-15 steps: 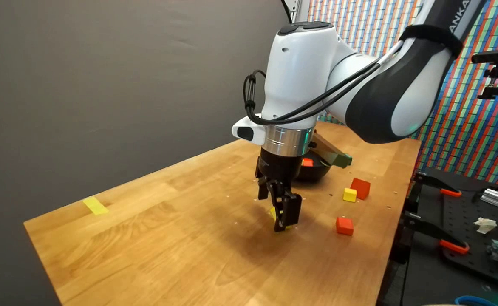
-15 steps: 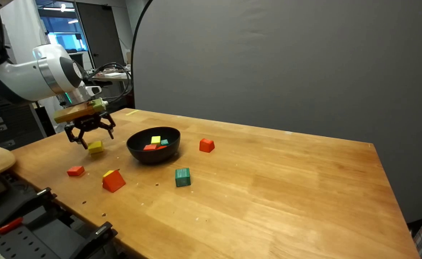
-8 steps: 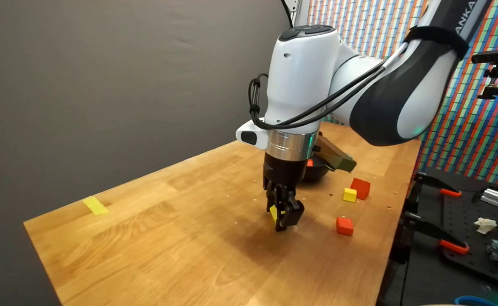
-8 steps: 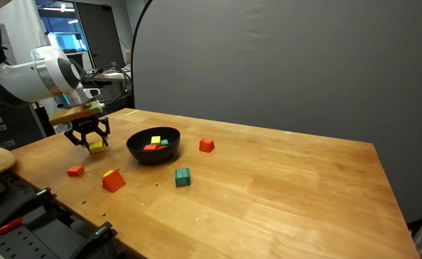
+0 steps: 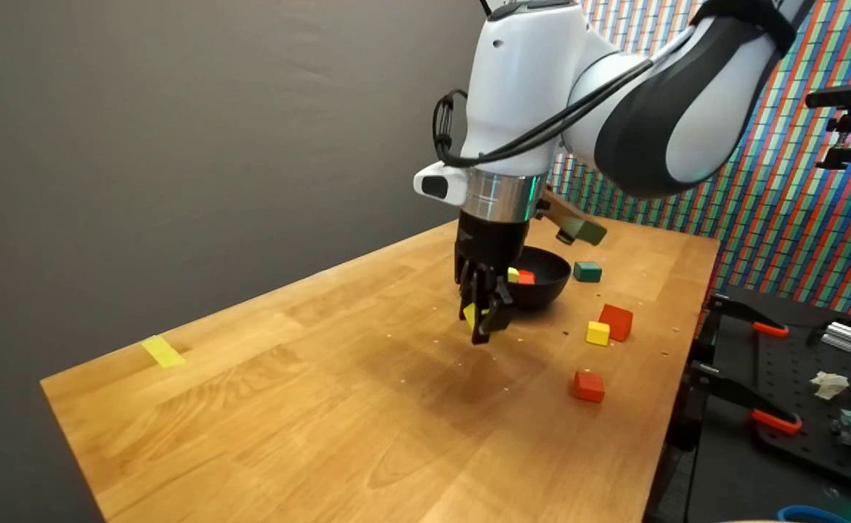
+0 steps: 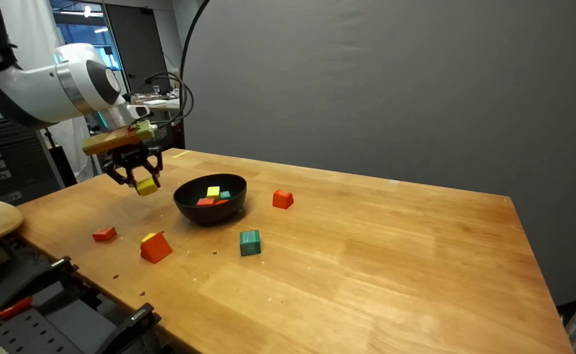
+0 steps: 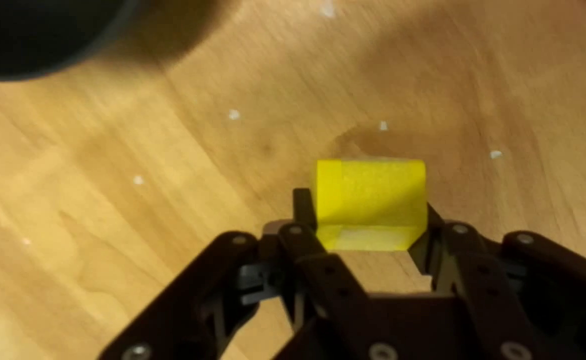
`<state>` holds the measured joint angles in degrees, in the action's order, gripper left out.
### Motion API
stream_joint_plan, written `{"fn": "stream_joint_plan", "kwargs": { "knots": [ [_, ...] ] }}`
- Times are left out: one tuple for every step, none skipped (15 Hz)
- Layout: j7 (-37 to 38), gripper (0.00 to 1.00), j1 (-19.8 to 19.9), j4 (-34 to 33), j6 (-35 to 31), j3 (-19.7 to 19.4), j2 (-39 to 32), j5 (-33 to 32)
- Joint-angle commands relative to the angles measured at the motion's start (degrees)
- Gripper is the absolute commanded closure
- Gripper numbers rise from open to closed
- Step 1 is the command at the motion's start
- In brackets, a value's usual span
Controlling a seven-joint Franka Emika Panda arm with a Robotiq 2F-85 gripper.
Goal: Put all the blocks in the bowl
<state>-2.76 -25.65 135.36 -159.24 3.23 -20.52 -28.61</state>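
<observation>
My black two-fingered tool (image 7: pixel 365 224) is clamped on both sides of a bright yellow block (image 7: pixel 370 192), which I hold above the light wooden tabletop (image 6: pixel 376 250). The round black bowl (image 6: pixel 209 215) cuts into the upper left corner of my wrist view. In an exterior view I see inside it: a small yellow cube (image 6: pixel 213 192), a small teal block (image 6: pixel 224 195) and red blocks (image 6: pixel 205 201) partly hidden by the rim, how many I cannot tell. In that frame, a red block with sloping sides (image 6: pixel 282 199) sits right of the bowl, a dark green block (image 6: pixel 250 243) below and to its right; at lower left, a red wedge-shaped block (image 6: pixel 156 248) lies just beside a second yellow cube (image 5: pixel 597 333), with a flat red block (image 6: pixel 104 234) farther left.
</observation>
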Motion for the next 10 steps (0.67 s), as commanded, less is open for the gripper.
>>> {"fn": "stream_joint_plan", "kwargs": {
  "knots": [
    [-5.2,0.66,6.1,6.9,2.6,0.1,12.2,-1.8],
    [-7.4,0.66,8.4,8.0,2.7,0.2,14.4,-1.3],
    [-10.8,0.68,11.2,8.8,2.8,0.3,15.9,0.3],
    [-14.4,0.71,13.8,9.1,2.1,0.4,16.4,2.1],
    [-16.7,0.76,15.6,8.9,1.5,0.1,15.8,3.0],
    [-18.8,0.76,17.4,8.7,0.8,-0.3,15.1,3.6],
    [-20.2,0.75,19.0,8.5,-0.5,-0.6,14.0,4.0],
    [-21.8,0.74,20.4,8.4,-1.4,-0.7,13.1,5.0],
    [-23.0,0.39,21.6,8.5,-3.1,-0.5,12.0,6.1],
    [-24.2,0.27,22.6,8.7,-4.7,-0.1,11.4,7.5]
  ]
}}
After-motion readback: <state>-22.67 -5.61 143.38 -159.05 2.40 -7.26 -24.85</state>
